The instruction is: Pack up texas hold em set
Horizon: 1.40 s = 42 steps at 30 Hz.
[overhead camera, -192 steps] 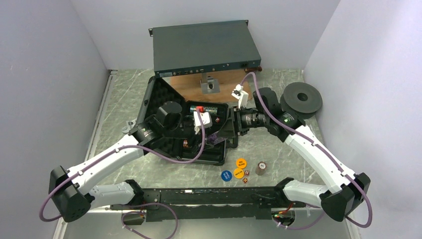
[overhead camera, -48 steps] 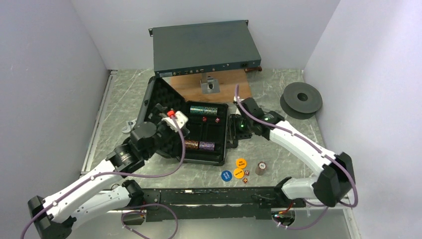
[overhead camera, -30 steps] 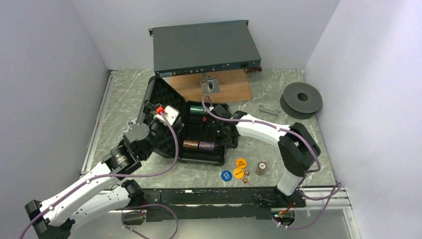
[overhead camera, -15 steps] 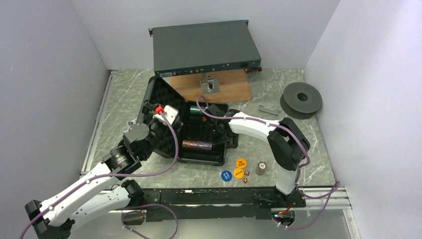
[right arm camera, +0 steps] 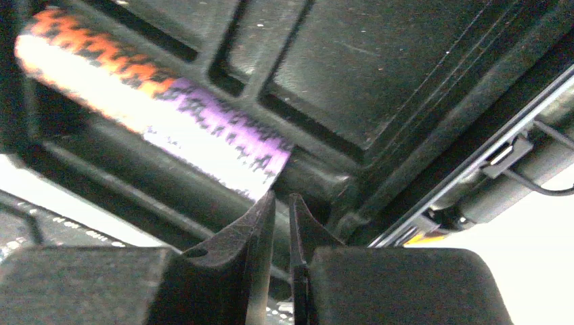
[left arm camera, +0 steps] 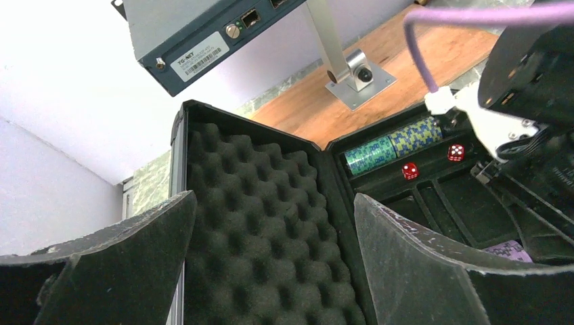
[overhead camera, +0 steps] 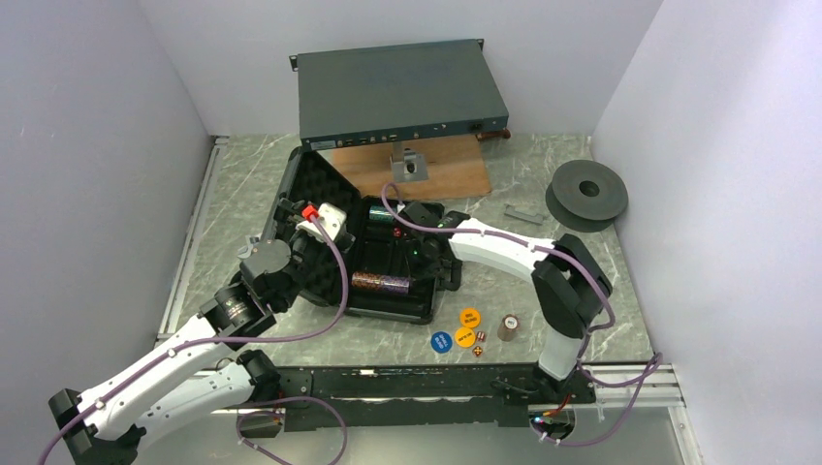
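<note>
Well, right gripper [right arm camera: 281, 196]: almost closed, empty, at the purple end of the chip row [right arm camera: 162, 128] in the case [overhead camera: 388, 310].
Left gripper [left arm camera: 271, 203]: spread wide, empty.
Risk: my skewed nudge could tip chips out.

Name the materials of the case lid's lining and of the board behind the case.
Lid lining: soft foam, matte black, judging by its egg-crate bumps. Board: wood or wood veneer, smooth brown, judging by its faint grain.
</note>
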Each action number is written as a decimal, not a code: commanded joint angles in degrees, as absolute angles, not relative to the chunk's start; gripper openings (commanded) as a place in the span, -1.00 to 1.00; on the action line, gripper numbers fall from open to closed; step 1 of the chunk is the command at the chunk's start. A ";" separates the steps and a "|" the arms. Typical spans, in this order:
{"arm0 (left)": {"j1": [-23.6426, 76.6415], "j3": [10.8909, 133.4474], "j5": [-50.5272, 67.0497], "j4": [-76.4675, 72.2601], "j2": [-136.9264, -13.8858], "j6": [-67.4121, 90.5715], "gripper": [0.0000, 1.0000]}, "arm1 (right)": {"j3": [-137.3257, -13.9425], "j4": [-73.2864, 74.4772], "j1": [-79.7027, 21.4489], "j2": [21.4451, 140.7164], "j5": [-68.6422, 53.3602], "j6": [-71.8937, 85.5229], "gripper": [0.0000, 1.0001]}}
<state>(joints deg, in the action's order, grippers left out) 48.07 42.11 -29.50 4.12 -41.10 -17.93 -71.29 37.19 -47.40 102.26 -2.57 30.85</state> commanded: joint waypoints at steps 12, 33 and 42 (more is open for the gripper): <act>47.97 42.19 -31.88 2.21 -41.57 -18.65 0.85 | -76.96 40.95 -48.96 87.76 -1.19 28.99 -0.06; 48.18 42.90 -30.91 3.62 -42.40 -17.96 0.84 | -63.15 58.35 -48.83 65.05 25.12 42.64 0.90; 48.50 43.50 -29.99 4.47 -43.58 -17.70 0.81 | -55.21 65.51 -47.56 61.06 28.70 54.23 0.90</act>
